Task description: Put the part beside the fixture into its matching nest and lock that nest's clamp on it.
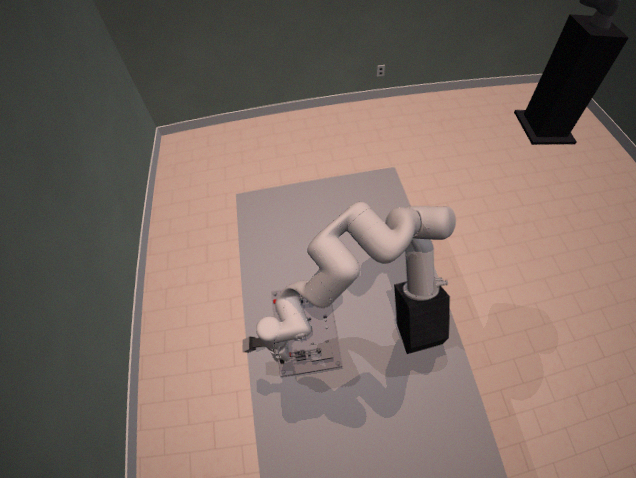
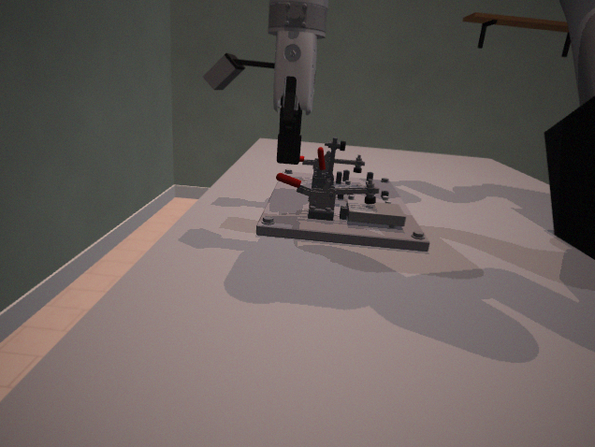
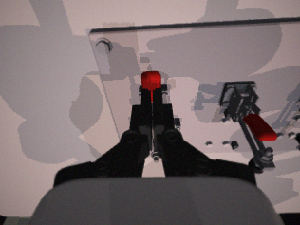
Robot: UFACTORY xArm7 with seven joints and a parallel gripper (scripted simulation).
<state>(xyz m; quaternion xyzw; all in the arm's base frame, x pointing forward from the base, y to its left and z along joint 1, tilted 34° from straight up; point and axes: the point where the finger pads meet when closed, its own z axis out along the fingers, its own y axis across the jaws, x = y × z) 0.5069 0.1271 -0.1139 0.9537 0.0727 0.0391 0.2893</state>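
Note:
My gripper (image 2: 288,157) (image 3: 152,102) is shut with nothing seen between its fingers. It hangs above and beside the red handle (image 2: 288,180) (image 3: 151,80) of the front clamp. The grey part (image 2: 377,214) lies in the front nest of the fixture plate (image 2: 283,208) (image 3: 190,46), below that clamp's bar (image 2: 351,191). The bar looks nearly level, its pad (image 2: 370,198) close over the part; contact cannot be told. The handle slopes up and outward. In the wrist view the fingers hide most of this clamp and the part.
The middle clamp's red handle (image 2: 321,158) (image 3: 260,127) stands upright, its bar (image 2: 334,146) raised. A farther clamp's bar (image 2: 345,161) lies about level, behind it. Several dark pegs stand on the plate. The robot's black pedestal (image 1: 422,321) stands to the right.

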